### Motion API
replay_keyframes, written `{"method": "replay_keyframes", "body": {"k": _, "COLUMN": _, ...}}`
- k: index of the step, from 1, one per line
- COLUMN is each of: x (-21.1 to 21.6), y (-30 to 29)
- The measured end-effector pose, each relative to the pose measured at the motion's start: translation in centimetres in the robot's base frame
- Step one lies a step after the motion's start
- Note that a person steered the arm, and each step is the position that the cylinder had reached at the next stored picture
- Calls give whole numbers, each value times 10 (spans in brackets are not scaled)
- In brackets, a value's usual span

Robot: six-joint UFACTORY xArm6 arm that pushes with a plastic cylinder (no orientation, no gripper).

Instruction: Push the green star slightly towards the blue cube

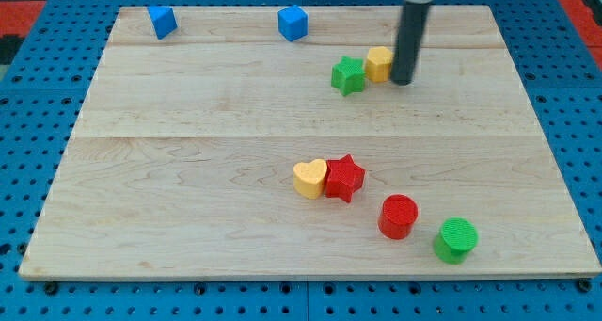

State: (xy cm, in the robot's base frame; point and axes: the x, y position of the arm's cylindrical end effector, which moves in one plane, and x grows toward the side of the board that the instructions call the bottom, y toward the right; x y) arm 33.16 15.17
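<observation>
Tip-wise, my tip (403,79), a bare rod without jaws, stood beside the yellow block (378,64), needing a gentle push through it so the green star (347,75) neared the blue cube (293,23).

Wooden board (188,170) with coloured blocks (348,76)
</observation>
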Motion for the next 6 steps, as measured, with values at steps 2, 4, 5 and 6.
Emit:
{"method": "replay_keyframes", "body": {"k": 2, "x": 32, "y": -19}}
{"method": "replay_keyframes", "body": {"k": 4, "x": -26, "y": -68}}
{"method": "replay_keyframes", "body": {"k": 5, "x": -3, "y": -40}}
{"method": "replay_keyframes", "body": {"k": 6, "x": 29, "y": -21}}
